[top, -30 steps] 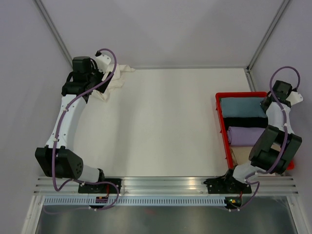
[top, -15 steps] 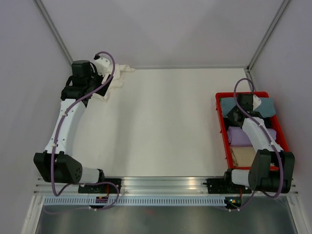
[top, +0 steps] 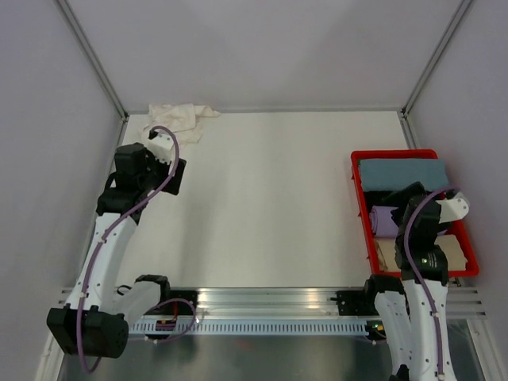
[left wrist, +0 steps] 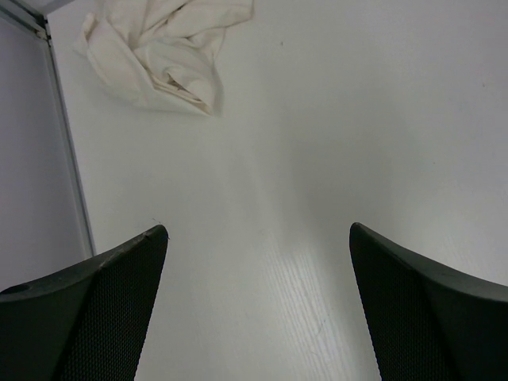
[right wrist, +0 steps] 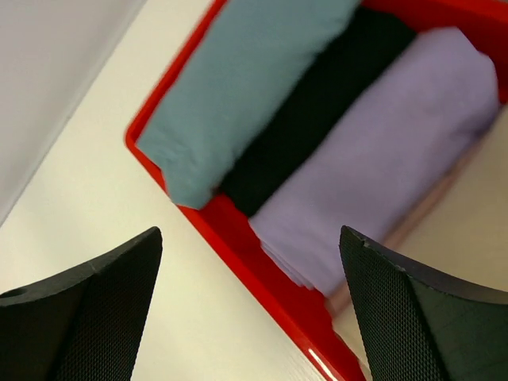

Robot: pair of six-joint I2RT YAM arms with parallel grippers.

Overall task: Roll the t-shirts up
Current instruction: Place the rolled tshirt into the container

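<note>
Cream-white cotton lies bunched at the far left corner of the desk (top: pixel 270 198): a cream-white t-shirt (top: pixel 178 119), crumpled and unrolled, close against the metal rail along the left wall. In the left wrist view it sits up and to the left of the fingers, well apart from them, its folds loose and uneven.

Just nearer than that heap, the left arm reaches up along the left side of the desk. The left claw (left wrist: pixel 258 228) is spread wide, both dark fingers apart, with only bare white desk between them. It pinches nothing and touches no cloth.

White desk fills the middle ground.

On the right stands a red plastic crate (top: pixel 394 153), set lengthwise near the right wall. Inside it, rolled cloths lie side by side. At the far end is the blue-grey t-shirt (top: pixel 401 173), rolled into a smooth bundle that spans the crate's width. Against it lies a black roll (right wrist: pixel 317 103), then a lilac roll (right wrist: pixel 381 159), and at the near end a beige cloth (top: pixel 387 254), partly hidden by the arm.

The right arm stands over the near half of the crate. The right claw (right wrist: pixel 248 232) is spread wide as well, its fingers apart above the crate's left wall and the rolls, holding nothing. Its tips do not touch the crate.
</note>
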